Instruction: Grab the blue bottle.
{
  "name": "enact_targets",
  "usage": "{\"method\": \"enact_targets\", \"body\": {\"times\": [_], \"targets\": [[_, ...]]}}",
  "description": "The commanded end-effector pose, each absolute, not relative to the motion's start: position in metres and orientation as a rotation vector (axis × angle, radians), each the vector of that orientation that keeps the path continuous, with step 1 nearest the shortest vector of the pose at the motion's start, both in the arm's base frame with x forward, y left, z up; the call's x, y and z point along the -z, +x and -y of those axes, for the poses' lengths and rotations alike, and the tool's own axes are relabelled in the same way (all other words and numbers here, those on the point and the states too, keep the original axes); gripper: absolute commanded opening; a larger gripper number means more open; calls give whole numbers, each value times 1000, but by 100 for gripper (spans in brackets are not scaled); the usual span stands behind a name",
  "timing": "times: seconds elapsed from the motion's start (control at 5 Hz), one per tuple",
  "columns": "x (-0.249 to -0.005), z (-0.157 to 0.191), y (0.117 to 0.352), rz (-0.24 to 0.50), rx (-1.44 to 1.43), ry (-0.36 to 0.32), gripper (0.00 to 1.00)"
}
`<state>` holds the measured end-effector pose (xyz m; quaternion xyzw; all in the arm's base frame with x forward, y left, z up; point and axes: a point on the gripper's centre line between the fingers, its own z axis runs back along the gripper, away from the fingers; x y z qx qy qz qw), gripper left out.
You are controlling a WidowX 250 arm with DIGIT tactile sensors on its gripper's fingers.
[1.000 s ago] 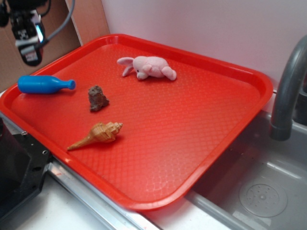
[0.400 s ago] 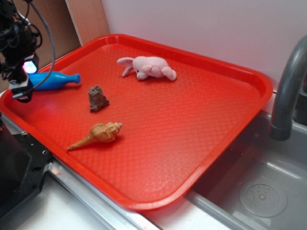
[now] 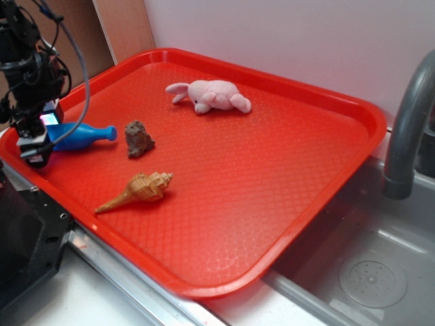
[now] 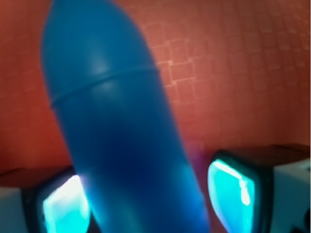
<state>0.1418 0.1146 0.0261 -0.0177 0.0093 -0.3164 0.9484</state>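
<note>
The blue bottle (image 3: 83,136) lies on its side at the left end of the red tray (image 3: 272,170), neck pointing right toward a brown rock. My gripper (image 3: 41,139) is down over the bottle's base end. In the wrist view the blue bottle (image 4: 116,131) fills the space between the two pads of my gripper (image 4: 148,206). The left pad (image 4: 63,208) is against it, while a thin strip of tray shows before the right pad (image 4: 231,187). The jaws stand open around the bottle.
A brown rock (image 3: 138,139) sits just right of the bottle's neck. A tan seashell (image 3: 139,190) lies nearer the front, and a pink plush toy (image 3: 214,95) at the back. The tray's left rim is beside the gripper. A sink with a grey faucet (image 3: 408,129) is on the right.
The gripper has come down from above the tray's left corner onto the bottle. The bottle has shifted a little to the right and toward the front, ending between the fingers.
</note>
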Motion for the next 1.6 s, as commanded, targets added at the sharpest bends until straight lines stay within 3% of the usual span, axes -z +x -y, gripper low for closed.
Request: {"method": "enact_targets", "body": {"times": [0.0, 0.2, 0.4, 0.8, 1.0, 1.4], "targets": [[-59, -110, 193, -53, 598, 37, 0], [-76, -98, 206, -41, 589, 21, 0], [-108, -93, 211, 11, 545, 50, 100], [-108, -93, 211, 11, 545, 50, 100], [-95, -103, 216, 24, 607, 97, 100], [-92, -97, 206, 51, 643, 73, 100]]}}
